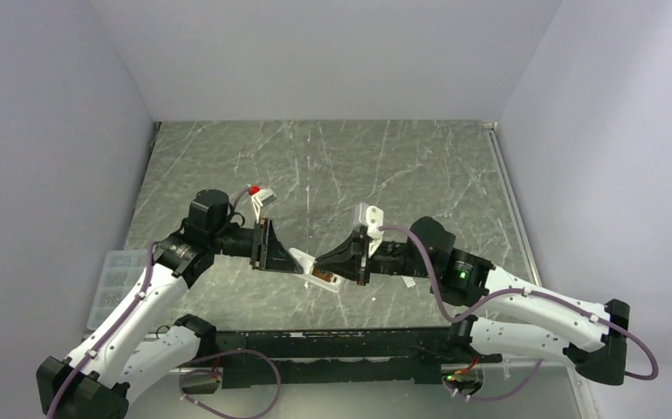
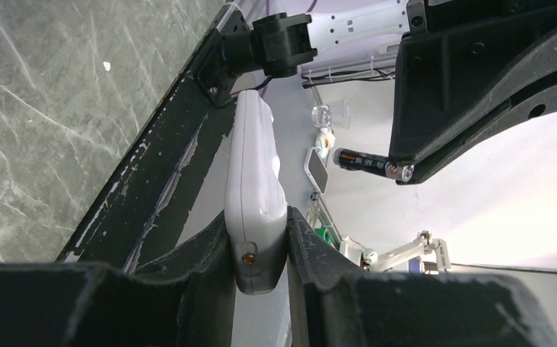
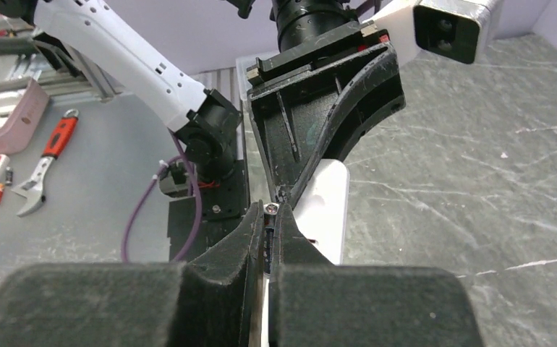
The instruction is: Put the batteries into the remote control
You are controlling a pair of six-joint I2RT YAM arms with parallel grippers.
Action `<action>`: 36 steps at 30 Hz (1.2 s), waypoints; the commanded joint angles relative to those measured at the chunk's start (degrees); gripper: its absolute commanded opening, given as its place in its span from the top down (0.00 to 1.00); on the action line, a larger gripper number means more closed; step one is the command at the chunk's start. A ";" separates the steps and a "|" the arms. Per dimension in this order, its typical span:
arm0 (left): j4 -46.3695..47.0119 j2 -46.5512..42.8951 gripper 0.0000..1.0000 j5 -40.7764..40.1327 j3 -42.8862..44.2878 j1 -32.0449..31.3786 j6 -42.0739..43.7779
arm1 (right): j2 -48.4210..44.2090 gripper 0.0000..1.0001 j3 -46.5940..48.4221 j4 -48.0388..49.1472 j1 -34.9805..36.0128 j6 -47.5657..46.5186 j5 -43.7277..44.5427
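Progress early: left tool (image 2: 257,220) clamps near end of remote control (image 2: 254,181), which juts forward from its tips above the desk (image 1: 332,166); right tool (image 3: 267,217) pinches one battery (image 2: 362,162) crosswise at its tips, close beside the remote, not yet seated; the other unseen.

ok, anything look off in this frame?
Nothing damaged. Only oddity: the small dark cylindrical battery is pinched by one end in the right hand, sticking out sideways. The left hand grips the slim white remote.
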 commanded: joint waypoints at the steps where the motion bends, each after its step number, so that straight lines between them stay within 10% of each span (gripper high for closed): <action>1: 1.84 -0.58 1.00 3.91 1.65 -0.14 0.73 | 1.70 1.00 3.66 1.23 1.55 -6.99 1.24; 36: 3.50 1.22 1.00 7.24 1.61 -0.14 0.48 | 4.37 1.00 3.09 -7.02 7.09 -16.81 10.77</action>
